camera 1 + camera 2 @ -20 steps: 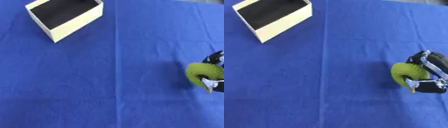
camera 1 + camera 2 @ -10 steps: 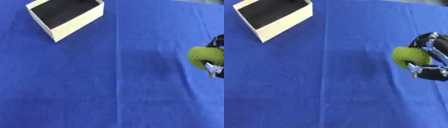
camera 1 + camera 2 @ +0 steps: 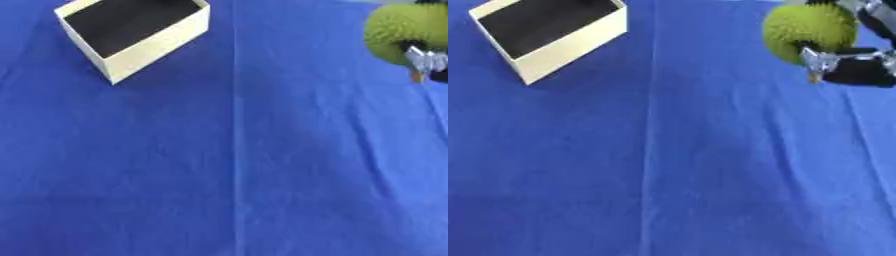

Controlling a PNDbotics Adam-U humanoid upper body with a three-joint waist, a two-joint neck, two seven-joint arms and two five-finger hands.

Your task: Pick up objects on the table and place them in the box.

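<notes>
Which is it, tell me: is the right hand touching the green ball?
Touching. The right eye view shows the right hand with fingers curled round the green ball.

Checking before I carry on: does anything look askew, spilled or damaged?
Nothing stands out. The box sits upright at the far left, turned at an angle to the table edges, undamaged. The right robot hand holds the green ball at the upper right. The blue cloth shows only light creases.

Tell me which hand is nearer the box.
Right. The right hand, curled round the green ball, is far off to the right of the box. The left hand shows in neither view.
</notes>
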